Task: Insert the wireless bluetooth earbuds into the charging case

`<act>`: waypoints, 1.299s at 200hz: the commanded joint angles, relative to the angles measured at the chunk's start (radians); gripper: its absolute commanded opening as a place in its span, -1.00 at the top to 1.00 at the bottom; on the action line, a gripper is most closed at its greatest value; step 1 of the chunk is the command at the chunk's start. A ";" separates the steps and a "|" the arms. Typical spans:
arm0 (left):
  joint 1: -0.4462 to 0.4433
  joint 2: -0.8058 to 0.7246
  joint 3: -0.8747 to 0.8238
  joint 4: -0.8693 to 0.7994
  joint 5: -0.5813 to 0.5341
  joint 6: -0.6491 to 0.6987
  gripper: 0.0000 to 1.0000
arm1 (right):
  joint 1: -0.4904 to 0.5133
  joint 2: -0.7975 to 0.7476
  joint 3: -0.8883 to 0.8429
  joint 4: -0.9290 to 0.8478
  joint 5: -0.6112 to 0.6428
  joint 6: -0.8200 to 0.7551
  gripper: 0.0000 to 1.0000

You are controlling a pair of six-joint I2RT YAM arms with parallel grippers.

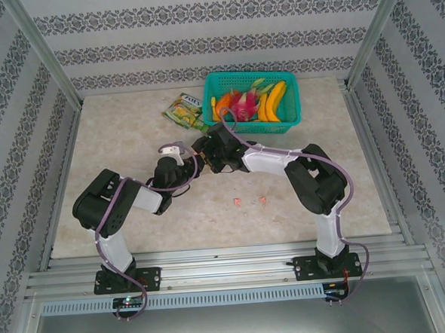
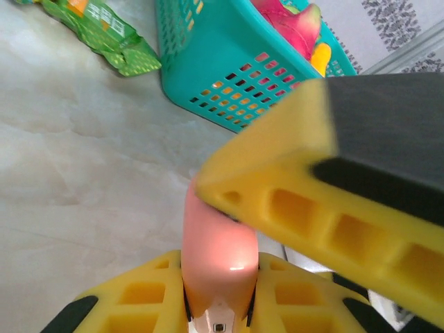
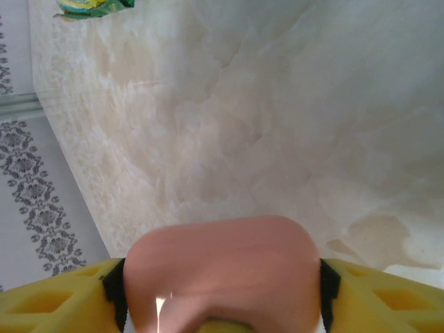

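Both my arms meet just in front of the basket (image 1: 280,125), on its near side. My left gripper (image 2: 218,295) is pressed together on the pink case (image 2: 218,236), pinching its lower end between yellow fingers (image 2: 139,302). My right gripper (image 3: 222,295) reaches in from the other side. The case sits between its fingers too, with a pad close at each flank, but I cannot tell whether they press or merely bracket it. I judge the case is held above the table (image 1: 135,217). Its lid looks closed, though the seam is hard to make out.

Two pink earbuds (image 1: 237,202) lie loose on the table, well apart from the basket, toward my bases and clear of both grippers. A green packet (image 1: 183,112) lies beside the basket, on its left.

I judge this to be the case-handling step — getting the case gripped firmly so the lid can be opened. The two pink earbuds are not yet in. The next move calls for one gripper to steady the case while the other lifts the lid — then a fine pinch on a tiny earbud.
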 commanded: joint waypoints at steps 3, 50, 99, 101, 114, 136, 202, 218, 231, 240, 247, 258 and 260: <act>0.007 -0.058 -0.001 -0.040 -0.003 0.011 0.85 | -0.039 -0.093 -0.022 0.033 -0.016 -0.013 -0.51; 0.052 -0.225 0.011 -0.278 0.138 0.111 0.86 | -0.122 -0.245 -0.161 0.008 -0.046 -0.218 -0.54; 0.112 -0.344 0.123 -0.552 0.482 0.254 0.86 | -0.127 -0.489 -0.449 0.103 -0.061 -0.667 -0.53; 0.114 -0.346 0.128 -0.560 0.494 0.257 0.86 | -0.127 -0.498 -0.459 0.110 -0.065 -0.681 -0.53; 0.118 -0.356 0.158 -0.610 0.571 0.281 0.86 | -0.124 -0.557 -0.526 0.160 -0.104 -0.765 -0.53; 0.119 -0.363 0.203 -0.679 0.658 0.312 0.86 | -0.127 -0.630 -0.597 0.209 -0.166 -0.864 -0.53; 0.119 -0.358 0.233 -0.733 0.738 0.325 0.88 | -0.121 -0.609 -0.581 0.300 -0.259 -0.888 -0.52; 0.118 -0.358 0.232 -0.737 0.741 0.326 0.87 | -0.108 -0.572 -0.548 0.302 -0.262 -0.888 -0.52; 0.119 -0.361 0.233 -0.747 0.743 0.332 0.87 | -0.100 -0.543 -0.524 0.307 -0.261 -0.887 -0.51; 0.119 -0.362 0.234 -0.750 0.747 0.334 0.87 | -0.095 -0.526 -0.511 0.312 -0.263 -0.885 -0.50; 0.119 -0.365 0.235 -0.753 0.747 0.334 0.87 | -0.093 -0.513 -0.503 0.315 -0.261 -0.885 -0.50; 0.119 -0.365 0.235 -0.755 0.752 0.334 0.88 | -0.090 -0.494 -0.490 0.320 -0.261 -0.882 -0.49; 0.118 -0.365 0.235 -0.754 0.753 0.334 0.88 | -0.089 -0.490 -0.487 0.320 -0.261 -0.881 -0.49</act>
